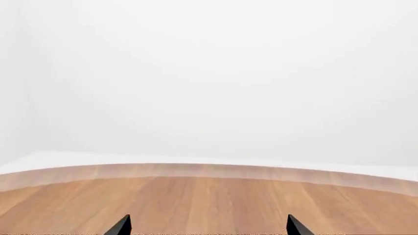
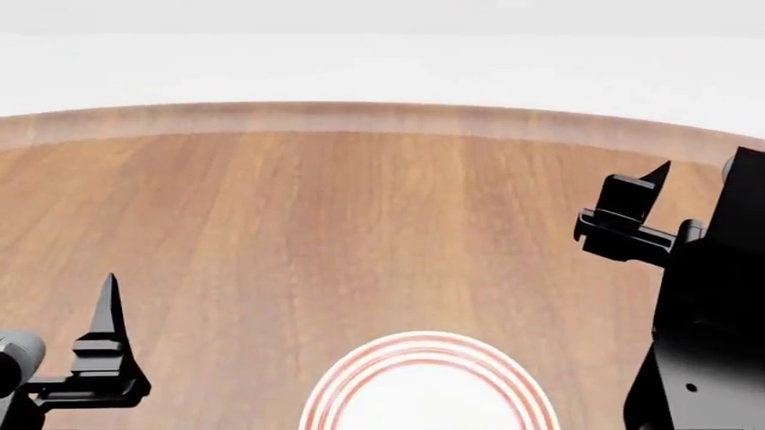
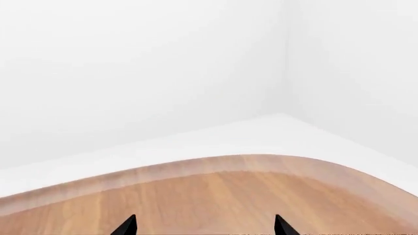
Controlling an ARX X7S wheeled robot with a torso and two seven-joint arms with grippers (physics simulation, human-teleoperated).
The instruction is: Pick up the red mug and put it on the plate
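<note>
A: Which step is judged to be in hand?

B: The search, by the look of it. The red mug is not seen in any view, so nothing has been picked up. Only the plate [image 2: 428,383] is shown, at the near edge of the wooden counter [image 2: 358,224], cut off by the frame, with nothing seen on its visible part.

A: And the hands?

B: The left hand [image 1: 207,226] is spread, its two tips set wide apart over bare wood, nothing between them. The right hand [image 3: 203,226] is likewise released and empty.

A: What is called for next?

B: The mug must first be brought into view, likely by turning the head or base; only then can a reach be planned.

A: The count?

B: One plate, two hands, one counter are counted; no mug of any kind is visible
</note>
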